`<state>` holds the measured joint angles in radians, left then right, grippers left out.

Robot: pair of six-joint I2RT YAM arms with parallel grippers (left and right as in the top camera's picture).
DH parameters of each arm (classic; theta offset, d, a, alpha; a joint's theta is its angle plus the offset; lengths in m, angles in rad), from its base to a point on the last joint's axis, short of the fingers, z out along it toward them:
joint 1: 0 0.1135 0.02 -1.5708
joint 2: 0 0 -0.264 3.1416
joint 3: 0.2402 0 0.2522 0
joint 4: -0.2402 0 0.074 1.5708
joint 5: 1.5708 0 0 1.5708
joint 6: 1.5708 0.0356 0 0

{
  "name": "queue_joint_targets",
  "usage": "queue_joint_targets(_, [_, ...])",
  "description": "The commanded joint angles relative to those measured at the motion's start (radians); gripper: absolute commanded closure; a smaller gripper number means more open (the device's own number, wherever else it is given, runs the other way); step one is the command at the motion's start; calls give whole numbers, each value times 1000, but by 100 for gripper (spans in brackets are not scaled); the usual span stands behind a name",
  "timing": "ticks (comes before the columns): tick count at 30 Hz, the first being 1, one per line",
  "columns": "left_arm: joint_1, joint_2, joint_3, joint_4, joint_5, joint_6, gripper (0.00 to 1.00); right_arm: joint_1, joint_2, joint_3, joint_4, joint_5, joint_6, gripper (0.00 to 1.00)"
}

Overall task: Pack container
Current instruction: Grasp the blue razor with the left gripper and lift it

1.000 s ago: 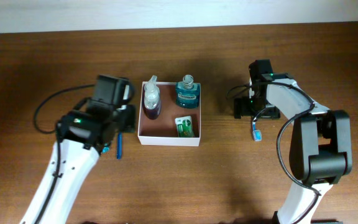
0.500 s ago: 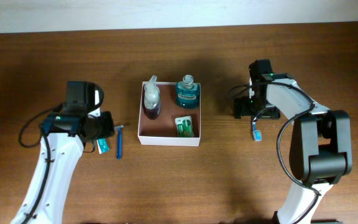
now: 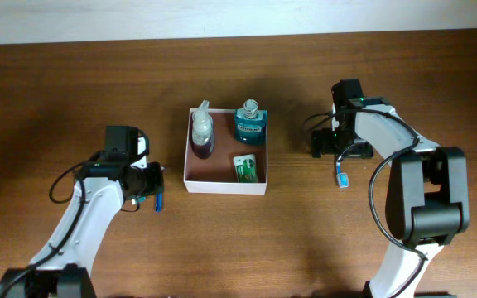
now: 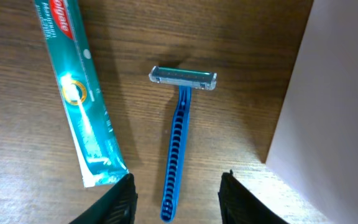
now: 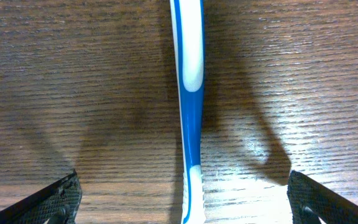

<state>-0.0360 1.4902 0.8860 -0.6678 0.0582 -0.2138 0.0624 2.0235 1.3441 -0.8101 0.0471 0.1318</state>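
My left fingers (image 4: 122, 200) stand apart and empty, hovering above the handle of the razor (image 4: 178, 137) on the tabletop (image 3: 305, 248) just left of the box (image 3: 224, 188), lined up to pinch it. My right fingers (image 5: 58, 198) gape wide over the toothbrush (image 5: 190, 112), right of the box.

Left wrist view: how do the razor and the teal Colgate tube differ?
The razor is slim and blue with a pale head; the teal Colgate tube is broader, flat and printed. The razor lies straight up the picture; the tube slants. The razor lies nearer the container; the tube farther. Both rest flat on the wooden table, outside the container.
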Motion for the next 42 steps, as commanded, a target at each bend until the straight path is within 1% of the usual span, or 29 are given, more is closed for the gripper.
queue_joint_targets(1, [3,52,-18,19,25,6,61,2,42,-35,-3,31,-1,1])
queue_joint_targets(8, [-3,143,-18,60,25,6,61,2,42,-35,-3,31,-1,1])
queue_joint_targets(15, [-3,195,-18,70,25,6,61,2,42,-35,-3,31,-1,1])
queue_joint_targets(16, [-3,198,-18,72,25,6,64,2,42,-35,-3,31,-1,1])
queue_joint_targets(17, [-3,204,-18,74,25,6,69,2,42,-35,-3,31,-1,1])
queue_joint_targets(23, [-3,234,-18,88,25,5,70,2,42,-35,-3,31,-1,1])
queue_joint_targets(27, [-3,241,-18,88,25,6,80,2,42,-35,-3,31,-1,1])
queue_joint_targets(32, [-3,241,-18,88,25,5,81,2,42,-35,-3,31,0,1])
queue_joint_targets(37, [-3,241,-18,88,25,5,87,2,42,-35,-3,31,0,1])
queue_joint_targets(39, [-3,241,-18,88,25,5,93,2,42,-35,-3,31,-1,1])
queue_joint_targets(41, [-3,241,-18,88,25,5,99,2,42,-35,-3,31,-1,1])
queue_joint_targets(42, [-3,241,-18,88,25,6,100,2,42,-35,-3,31,-1,1])
